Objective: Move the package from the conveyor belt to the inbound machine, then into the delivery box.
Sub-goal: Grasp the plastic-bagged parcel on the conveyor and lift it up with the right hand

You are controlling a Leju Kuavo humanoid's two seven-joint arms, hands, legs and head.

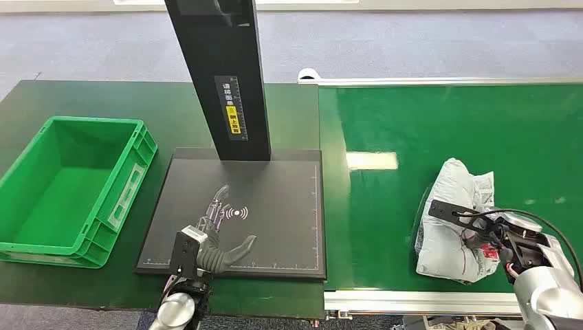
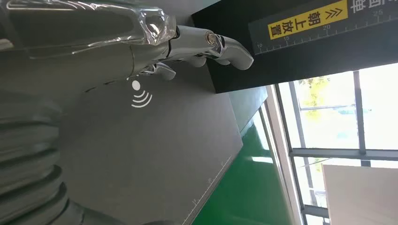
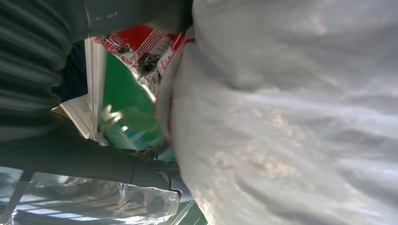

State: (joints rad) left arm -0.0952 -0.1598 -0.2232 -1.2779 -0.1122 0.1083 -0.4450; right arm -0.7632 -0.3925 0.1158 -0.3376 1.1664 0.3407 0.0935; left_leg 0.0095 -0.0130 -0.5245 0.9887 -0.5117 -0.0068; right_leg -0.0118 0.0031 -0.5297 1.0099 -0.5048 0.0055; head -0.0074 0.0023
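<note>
The package (image 1: 450, 220), a crumpled grey-white plastic bag, lies on the green conveyor belt (image 1: 447, 117) near its front edge. My right hand (image 1: 491, 240) is dug into its right side and grips it; the fingers are hidden by the bag. In the right wrist view the package (image 3: 291, 117) presses close against my hand, with the thumb (image 3: 94, 164) along it. My left hand (image 1: 218, 237) hovers open over the inbound machine's black scan plate (image 1: 275, 227), fingers spread near the white wave mark. The left wrist view has the fingers (image 2: 202, 44) stretched above the plate (image 2: 141, 154).
The machine's black post (image 1: 227, 75) rises from the back of the plate and carries a yellow label. A green delivery box (image 1: 148, 148) stands to the left of the plate on the dark green table. A metal rail (image 1: 412, 299) edges the belt's front.
</note>
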